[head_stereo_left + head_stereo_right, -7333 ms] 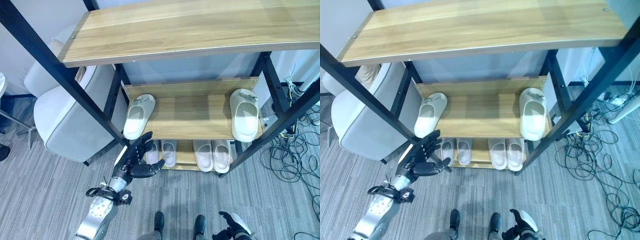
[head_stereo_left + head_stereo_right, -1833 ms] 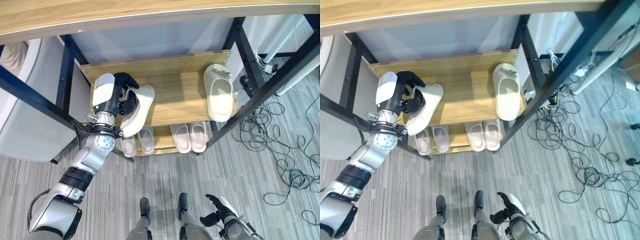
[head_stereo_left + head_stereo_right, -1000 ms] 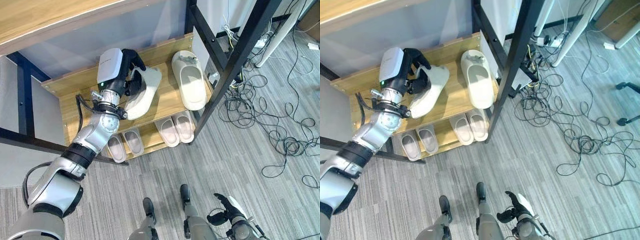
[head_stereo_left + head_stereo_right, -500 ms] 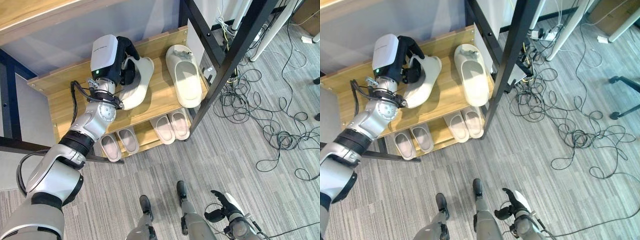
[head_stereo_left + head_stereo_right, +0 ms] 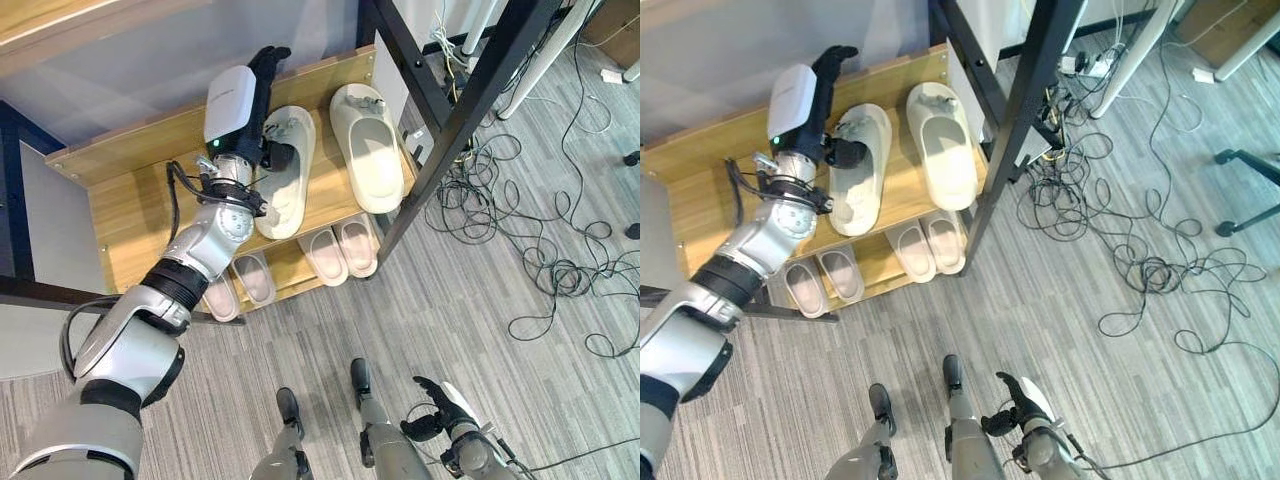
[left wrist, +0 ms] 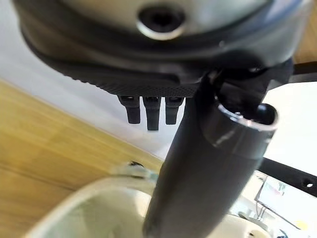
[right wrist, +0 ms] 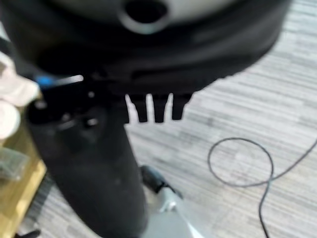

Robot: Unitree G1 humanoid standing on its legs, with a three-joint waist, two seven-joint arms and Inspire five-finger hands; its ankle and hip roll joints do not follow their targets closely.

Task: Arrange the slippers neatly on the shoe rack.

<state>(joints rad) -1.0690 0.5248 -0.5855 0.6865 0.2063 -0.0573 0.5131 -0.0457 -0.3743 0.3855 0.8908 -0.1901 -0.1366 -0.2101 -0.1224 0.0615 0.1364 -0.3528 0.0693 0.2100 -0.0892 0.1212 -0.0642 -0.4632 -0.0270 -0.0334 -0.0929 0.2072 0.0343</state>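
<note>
The cream rubber slipper (image 5: 285,170) I was working on lay flat on the middle wooden shelf (image 5: 130,200) of the black-framed shoe rack (image 5: 455,100), sole down, toe towards the back wall. Just beside it, on the side nearer the rack's dark upright, lay the second cream slipper (image 5: 367,148), roughly parallel to the first with a narrow gap between them.

My left hand (image 5: 262,95) was over the first slipper's toe end. Its fingers (image 6: 151,111) were stretched out straight towards the back edge of the shelf and gripped nothing. The thumb (image 6: 198,183) hung down over the slipper's upper; I could not tell whether it touched the slipper.

On the lower shelf I saw two pairs of small pale slippers: one pair (image 5: 342,247) under the second cream slipper, the other (image 5: 240,285) partly hidden behind my left arm.

My right hand (image 5: 432,418) hung low at my side over the grey wood-grain floor (image 5: 560,400), fingers nearly straight and grasping nothing. A tangle of black cables (image 5: 510,230) sprawled across the floor beyond the rack.
</note>
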